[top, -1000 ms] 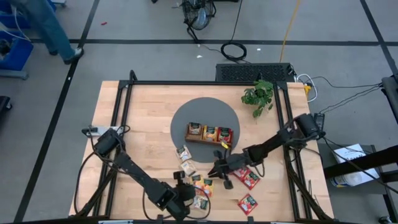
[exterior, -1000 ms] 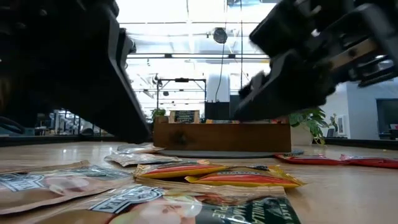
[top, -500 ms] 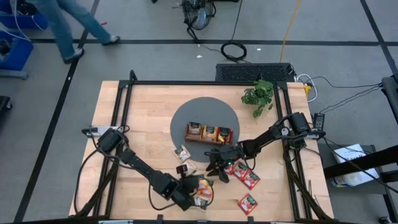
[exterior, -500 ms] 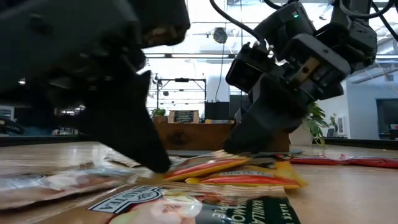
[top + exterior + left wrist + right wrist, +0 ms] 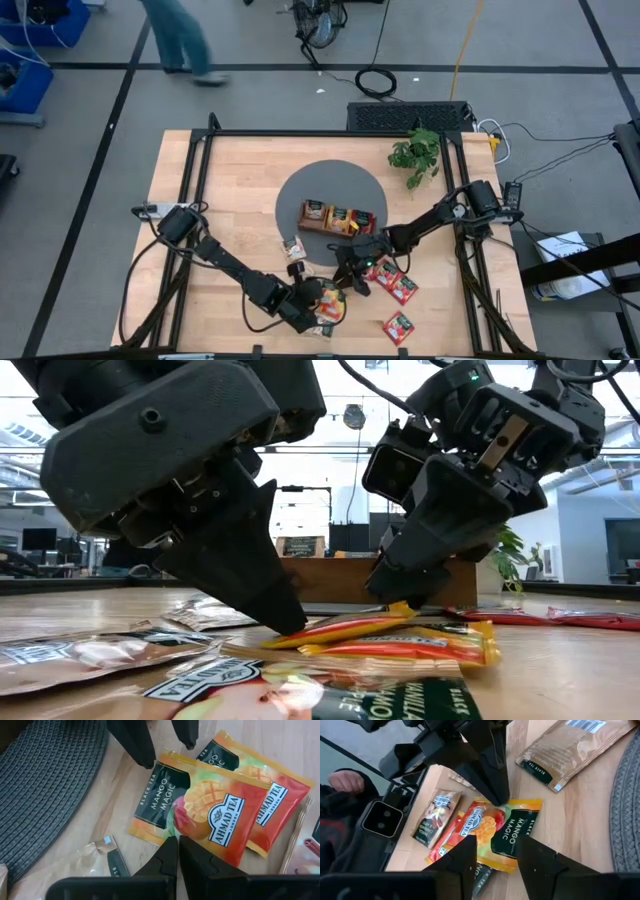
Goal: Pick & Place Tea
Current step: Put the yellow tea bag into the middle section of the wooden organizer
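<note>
the orange mango tea-bag packet point(image 5: 506, 833) lies flat at six o'clock of the grey round mat point(image 5: 330, 178). right gripper point(image 5: 495, 851), fingers parted, should straddle its edge squarely; left gripper point(image 5: 178, 851), pinched closed and empty, presses it.

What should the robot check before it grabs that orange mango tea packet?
1. Right claw open: ok, fingers apart.
2. Right claw lined up: ok, a finger on each side of the top orange mango packet.
3. Left claw out of the way: not ok, its shut tips press on the same packet.
4. Only one packet in the grab: cannot tell, a second orange packet lies right underneath.
5. Wooden tray has room: cannot tell, packets already stand in it.
</note>
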Controlling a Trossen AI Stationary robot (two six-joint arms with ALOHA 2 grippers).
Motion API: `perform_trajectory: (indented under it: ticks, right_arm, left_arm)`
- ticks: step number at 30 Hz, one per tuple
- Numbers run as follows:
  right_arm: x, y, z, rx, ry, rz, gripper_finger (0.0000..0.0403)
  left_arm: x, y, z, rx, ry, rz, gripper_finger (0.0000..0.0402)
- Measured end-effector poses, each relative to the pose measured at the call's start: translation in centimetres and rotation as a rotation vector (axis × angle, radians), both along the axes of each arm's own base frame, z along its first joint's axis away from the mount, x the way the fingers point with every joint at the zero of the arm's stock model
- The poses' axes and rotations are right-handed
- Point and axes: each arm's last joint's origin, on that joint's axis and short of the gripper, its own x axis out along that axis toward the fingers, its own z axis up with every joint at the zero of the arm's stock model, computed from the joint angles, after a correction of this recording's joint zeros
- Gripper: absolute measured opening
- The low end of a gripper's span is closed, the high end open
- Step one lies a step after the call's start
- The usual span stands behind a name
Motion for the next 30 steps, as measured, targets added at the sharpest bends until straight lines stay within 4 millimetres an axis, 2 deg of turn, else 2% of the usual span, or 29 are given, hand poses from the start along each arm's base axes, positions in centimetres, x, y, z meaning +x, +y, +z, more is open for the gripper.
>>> perform_trajectory:
  ticks: [3, 6, 15, 21, 25, 30]
  right_arm:
    - [-0.2, 0.0, -0.2, -0.01, 0.025, 0.003, 0.0123]
    - [0.0, -0.3, 0.3, -0.015, -0.003, 0.003, 0.0123]
    - [-1.1, -0.1, 4.1, -0.059, -0.022, -0.011, 0.0123]
    - [-2.1, 1.4, 4.1, -0.084, 0.057, -0.037, 0.0123]
    - [-2.8, 2.6, 3.0, -0.152, 0.114, -0.145, 0.0123]
    - [-3.0, 3.8, 2.7, -0.189, 0.085, -0.274, 0.0123]
  left_arm:
    - [0.1, 0.0, 0.0, 0.002, -0.005, -0.005, 0.0026]
    - [0.1, 0.0, 0.1, 0.013, -0.013, -0.005, 0.0026]
    - [0.1, 0.0, 0.0, 0.016, -0.012, -0.005, 0.0026]
    - [0.1, 0.0, 0.0, 0.02, -0.017, -0.002, 0.0026]
    - [0.2, 0.1, 0.0, 0.025, -0.024, 0.005, 0.0026]
    - [0.2, 0.2, 0.0, 0.036, -0.037, 0.015, 0.0026]
